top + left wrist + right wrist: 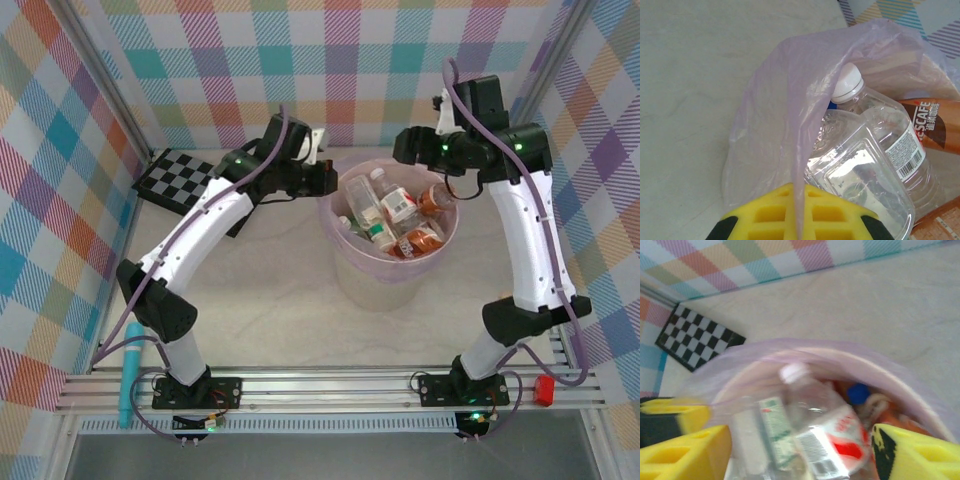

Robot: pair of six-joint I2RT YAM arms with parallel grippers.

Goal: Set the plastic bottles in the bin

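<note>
Looks down between the right gripper's (800, 455) yellow pads (685, 452), spread wide, into the bin (875, 369) lined with a lilac bag (740, 352). Finds blurred plastic bottles (810, 410) inside: white cap, red-and-white label, a blue cap. Shows a checkerboard (695, 340) far left on the table (865, 305).

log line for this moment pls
left hand shut on bag liner | right hand open over bin | bottles in bin

Top view looks down, wide; both wrist views — close, angled down — share the bin (385, 285) with it.
</note>
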